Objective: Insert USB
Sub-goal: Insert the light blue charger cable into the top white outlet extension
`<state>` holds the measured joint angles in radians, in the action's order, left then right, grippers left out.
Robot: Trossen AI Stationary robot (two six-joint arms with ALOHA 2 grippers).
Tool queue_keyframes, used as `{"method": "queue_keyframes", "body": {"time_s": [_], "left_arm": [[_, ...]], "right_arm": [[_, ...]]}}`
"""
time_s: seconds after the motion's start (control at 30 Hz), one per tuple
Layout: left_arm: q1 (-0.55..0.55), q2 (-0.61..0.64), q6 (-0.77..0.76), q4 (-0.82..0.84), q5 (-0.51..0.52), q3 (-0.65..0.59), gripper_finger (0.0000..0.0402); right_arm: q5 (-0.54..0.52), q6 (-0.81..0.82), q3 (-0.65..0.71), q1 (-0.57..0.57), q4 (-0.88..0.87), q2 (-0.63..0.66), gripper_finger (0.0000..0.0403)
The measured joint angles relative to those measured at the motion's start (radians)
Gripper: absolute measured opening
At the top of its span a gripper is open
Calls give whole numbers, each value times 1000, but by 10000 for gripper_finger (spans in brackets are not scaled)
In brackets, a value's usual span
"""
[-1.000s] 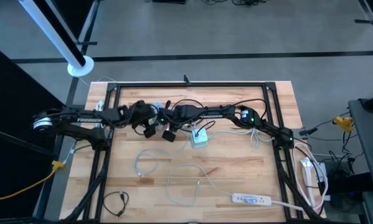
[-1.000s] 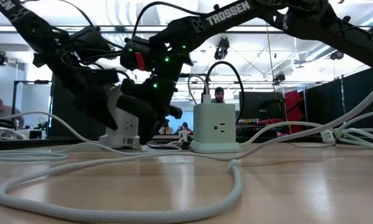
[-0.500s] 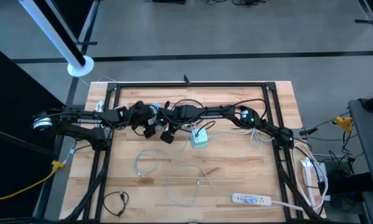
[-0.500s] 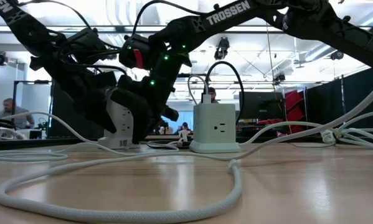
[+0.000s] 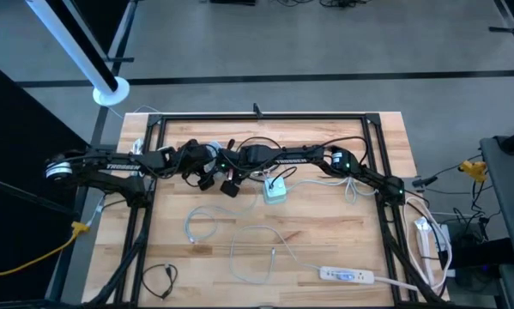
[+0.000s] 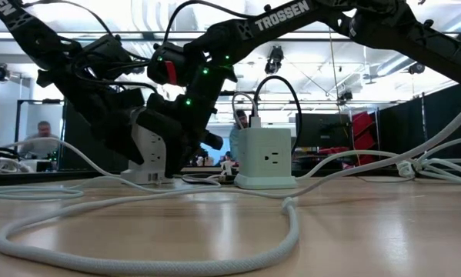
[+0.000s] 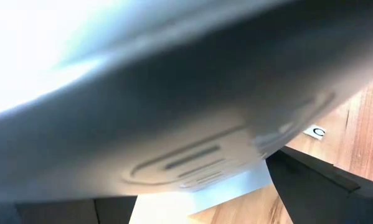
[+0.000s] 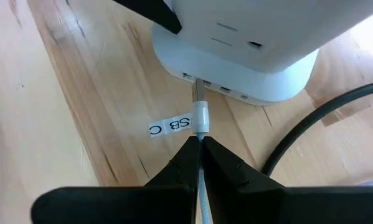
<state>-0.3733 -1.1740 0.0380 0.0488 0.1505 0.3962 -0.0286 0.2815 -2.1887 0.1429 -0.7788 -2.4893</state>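
A white power block (image 6: 149,150) stands tilted at mid-table between both grippers and fills the left wrist view (image 7: 174,112). My left gripper (image 5: 207,172) is shut on it. My right gripper (image 5: 231,186) is shut on a white USB cable (image 8: 200,127). The cable's plug (image 8: 200,114) has its metal tip (image 8: 198,89) at a port in the block's lower side face (image 8: 236,84). A paper label (image 8: 170,126) lies on the wood beside the plug. A pale green power cube (image 5: 275,191) stands just to the right, with a cable plugged into its top (image 6: 255,119). My left gripper has the white block between its two fingers, one dark finger (image 7: 323,186) showing at the block's side. The block's body hides the rest of the hold. The block's lower edge (image 6: 147,178) is on the table. My right gripper pinches the white cable just behind the plug (image 8: 201,134) between its two fingertips (image 8: 220,158). The fingers lie along the cable and point at the block's port face. Plug and cable run straight from the fingertips to the port, just above the wood.
Loose white cables (image 5: 257,253) loop over the near half of the table, one thick cord close in the low view (image 6: 215,246). A white power strip (image 5: 349,275) lies near the near right corner and a black cable (image 5: 160,279) near left. A black metal frame (image 5: 257,116) edges the table.
My right gripper has shifted a little toward the white block, and the block has tipped slightly in my left gripper's hold. In the last half second both arms have kept still. A person has walked past in the room behind.
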Motion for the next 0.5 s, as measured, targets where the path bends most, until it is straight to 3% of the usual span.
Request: {"method": "queue_keyframes", "body": {"time_s": [0.5], "left_arm": [[0,-1,0,1,0,0,313]], "right_arm": [[-45,6,-2,-6,-4,0,0]]}}
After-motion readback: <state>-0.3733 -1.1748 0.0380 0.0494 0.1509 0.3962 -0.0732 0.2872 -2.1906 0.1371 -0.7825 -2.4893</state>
